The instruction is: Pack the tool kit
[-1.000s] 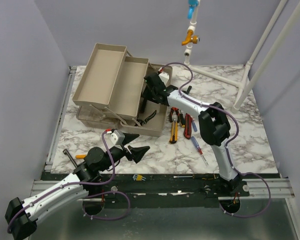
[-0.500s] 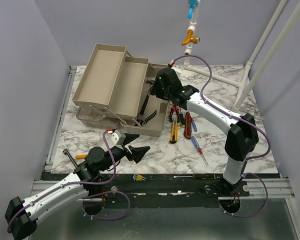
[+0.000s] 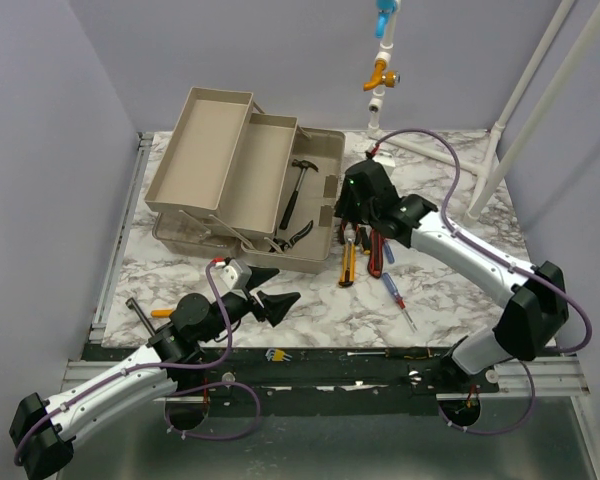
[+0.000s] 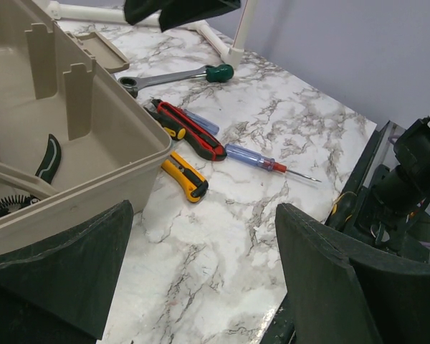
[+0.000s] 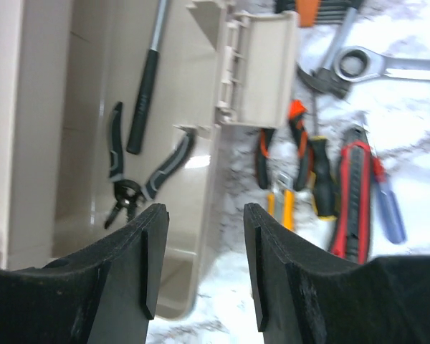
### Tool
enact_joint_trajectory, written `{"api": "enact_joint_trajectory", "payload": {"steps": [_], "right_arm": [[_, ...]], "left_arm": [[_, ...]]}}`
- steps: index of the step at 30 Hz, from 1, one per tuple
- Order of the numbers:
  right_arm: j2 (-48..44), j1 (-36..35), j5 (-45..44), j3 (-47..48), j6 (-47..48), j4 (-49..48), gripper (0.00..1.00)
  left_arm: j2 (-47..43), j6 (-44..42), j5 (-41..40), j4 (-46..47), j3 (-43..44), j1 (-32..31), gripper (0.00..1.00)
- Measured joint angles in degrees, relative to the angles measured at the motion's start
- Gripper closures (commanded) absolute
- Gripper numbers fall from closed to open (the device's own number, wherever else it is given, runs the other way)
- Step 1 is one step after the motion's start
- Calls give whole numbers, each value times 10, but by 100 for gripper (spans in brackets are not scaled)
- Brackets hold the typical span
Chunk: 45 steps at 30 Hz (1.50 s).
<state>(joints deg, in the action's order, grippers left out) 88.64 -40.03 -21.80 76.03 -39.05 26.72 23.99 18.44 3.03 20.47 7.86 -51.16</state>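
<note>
My R gripper [image 5: 204, 215], jaws spread, empty, hangs by beige plastic toolbox [image 3: 322, 165] rim, prob. to fetch red-black utility knife [image 5: 355, 193]; L gripper [image 3: 278, 300] spread, idle.

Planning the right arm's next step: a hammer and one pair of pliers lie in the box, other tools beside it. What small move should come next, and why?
Probably slide the right gripper sideways over the red knife, then lower. Its jaws are open and empty above the toolbox wall; the hammer and pliers lie inside, the knife on the table.
</note>
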Motion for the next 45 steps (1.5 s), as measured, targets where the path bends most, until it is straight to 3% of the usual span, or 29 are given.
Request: {"api": "enact_joint_trajectory", "payload": {"steps": [7, 9, 17, 21, 28, 32, 34, 39, 45], "right_arm": [[-103, 10, -25, -84, 3, 31, 47], [-123, 12, -30, -104, 3, 35, 39], [-143, 14, -28, -189, -3, 47, 39], [-147, 15, -4, -229, -14, 38, 33], [-122, 15, 48, -260, -28, -2, 11], [-99, 15, 54, -262, -29, -23, 15], [-80, 15, 50, -260, -29, -27, 20], [-21, 15, 37, -245, -22, -26, 21], [-11, 34, 15, -245, -14, -19, 29]], "left_arm": [[4, 0, 0, 0, 0, 0, 17], [5, 0, 0, 0, 0, 0, 17], [10, 0, 0, 0, 0, 0, 17], [10, 0, 0, 0, 0, 0, 17], [10, 7, 0, 0, 0, 0, 6], [20, 37, -7, -14, 4, 0, 1], [30, 47, -10, -45, 18, 0, 1], [37, 63, -25, -125, 72, -1, 1], [38, 84, -45, -199, 131, -1, 1]]}}
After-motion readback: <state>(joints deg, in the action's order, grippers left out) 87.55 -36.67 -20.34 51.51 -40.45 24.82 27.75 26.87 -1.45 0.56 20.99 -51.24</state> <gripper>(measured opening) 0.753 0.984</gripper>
